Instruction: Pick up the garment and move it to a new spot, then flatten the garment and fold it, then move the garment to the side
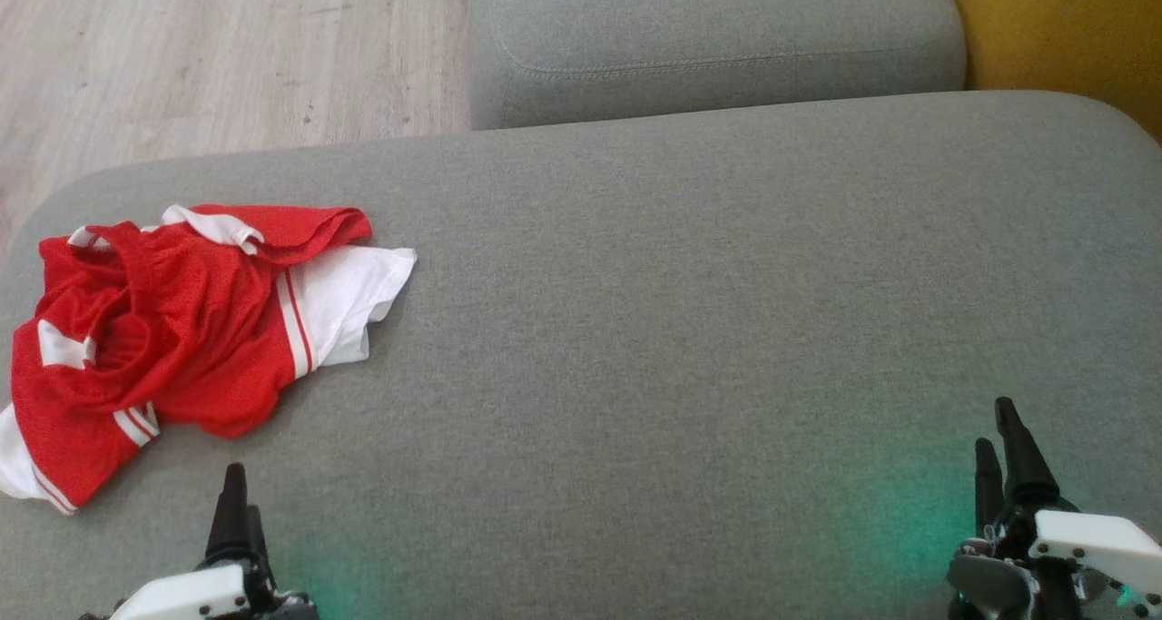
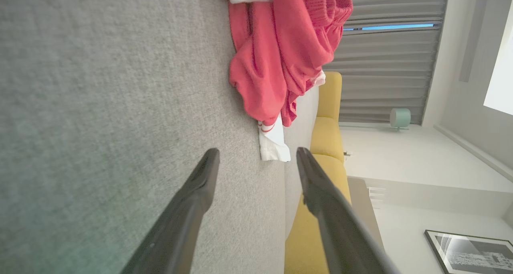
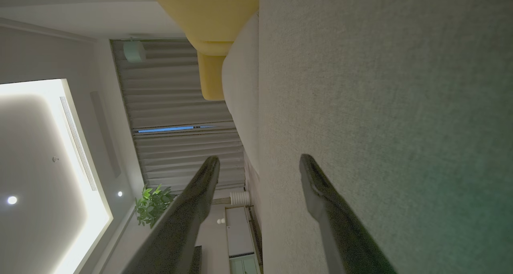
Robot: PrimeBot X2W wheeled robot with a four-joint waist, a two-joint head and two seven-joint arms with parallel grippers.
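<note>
on the grey seat cushion (image 1: pixel 690 311), my left side: the garment (image 1: pixel 182 329) lies in a crumpled heap, red cloth with white panels and red-and-white stripe trim.
garment spread: one white panel sticks out toward the middle of the cushion. the near left corner reaches the cushion's edge, and i cannot tell whether it hangs over.
writing on garment: a white mark sits on the red cloth at the left of the heap, too folded for me to read as a letter or a number.
left gripper (image 1: pixel 238 493): low at the bottom left of my head view, its fingers point up toward the garment, near its closest hem and not touching it. its wrist view shows the two dark fingers spread wide, nothing pinched, with a white hem lying beyond the gap.
right gripper (image 1: pixel 993 423): at the bottom right, well apart from the garment, over bare cushion. its wrist view shows the fingers spread wide with nothing between them.
green glow (image 1: pixel 908 511): a soft tint on the cushion beside each gripper.
back cushion (image 1: pixel 708 39): a second grey cushion beyond the seat, with a stitched seam along its front.
yellow upholstery (image 1: pixel 1062 30): at the far right corner, beside the grey cushions.
wood floor (image 1: pixel 200 57): pale planks at the far left.
room seen from the wrists: grey pleated curtains (image 2: pixel 388 65), a framed picture (image 2: pixel 469 252) too small for me to read, and a leafy plant (image 3: pixel 152 203).
</note>
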